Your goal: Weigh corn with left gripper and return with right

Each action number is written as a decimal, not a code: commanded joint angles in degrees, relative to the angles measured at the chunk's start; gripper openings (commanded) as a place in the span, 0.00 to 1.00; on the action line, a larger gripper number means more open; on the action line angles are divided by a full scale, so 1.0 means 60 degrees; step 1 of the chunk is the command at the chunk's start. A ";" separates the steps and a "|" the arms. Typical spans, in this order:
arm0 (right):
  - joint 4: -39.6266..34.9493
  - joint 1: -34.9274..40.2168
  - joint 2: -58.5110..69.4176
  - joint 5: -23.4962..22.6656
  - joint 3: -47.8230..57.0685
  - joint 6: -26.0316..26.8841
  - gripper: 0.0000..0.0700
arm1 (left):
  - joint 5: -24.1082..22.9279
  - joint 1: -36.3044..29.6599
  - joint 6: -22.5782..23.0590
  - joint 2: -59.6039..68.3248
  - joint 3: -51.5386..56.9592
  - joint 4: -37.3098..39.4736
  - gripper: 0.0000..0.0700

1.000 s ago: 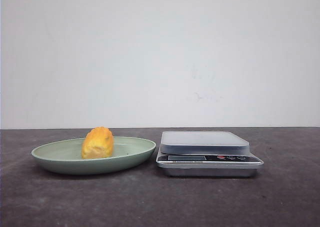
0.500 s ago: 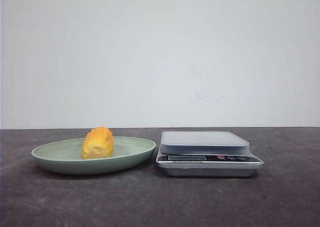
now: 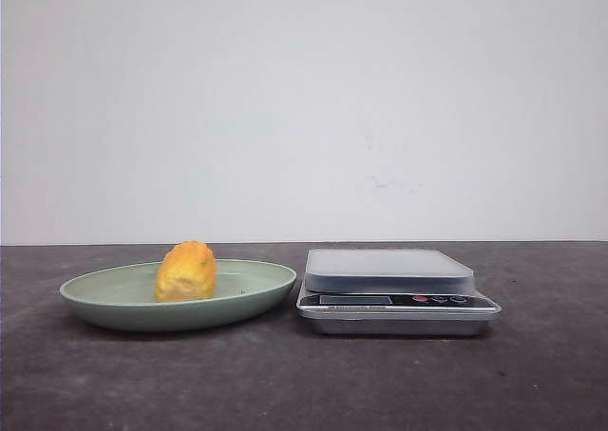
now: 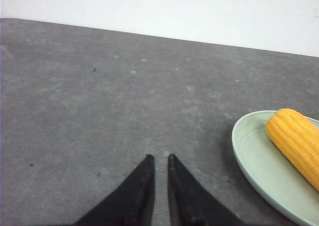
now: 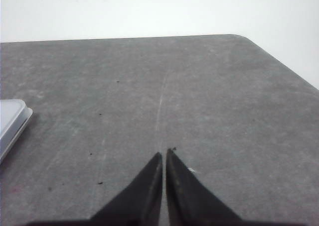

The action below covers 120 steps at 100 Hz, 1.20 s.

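Note:
The corn [image 3: 186,271], a stubby yellow-orange cob piece, lies in a pale green plate [image 3: 114,303] at the left of the table. It also shows in the left wrist view [image 4: 296,141], lying in the plate [image 4: 254,161]. A silver kitchen scale [image 3: 394,289] stands just right of the plate, its platform bare. My left gripper [image 4: 160,158] is shut and empty over bare table, apart from the plate. My right gripper [image 5: 164,152] is shut and empty over bare table, with a corner of the scale [image 5: 12,119] off to one side. Neither gripper shows in the front view.
The table top is dark grey with a white wall behind it. In the right wrist view the table's rounded far corner [image 5: 244,37] and its side edge show.

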 commanded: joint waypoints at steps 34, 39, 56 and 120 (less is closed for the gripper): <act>0.0262 0.0007 -0.0011 -0.0291 -0.0040 0.0138 0.01 | 0.0011 0.0000 -0.0033 -0.0011 -0.0168 0.0047 0.00; 0.0120 0.0007 -0.0011 -0.0291 -0.0040 0.0277 0.01 | 0.0007 0.0004 -0.0029 -0.0011 -0.0168 0.0098 0.00; -0.0025 0.0007 -0.0007 -0.0532 -0.0040 0.0546 0.01 | 0.0004 0.0004 0.0004 -0.0011 -0.0168 0.0572 0.00; -0.0138 0.0015 0.1614 -0.1555 0.3246 0.1672 0.01 | 0.0091 -0.0004 -0.2226 0.2473 0.3785 0.0561 0.01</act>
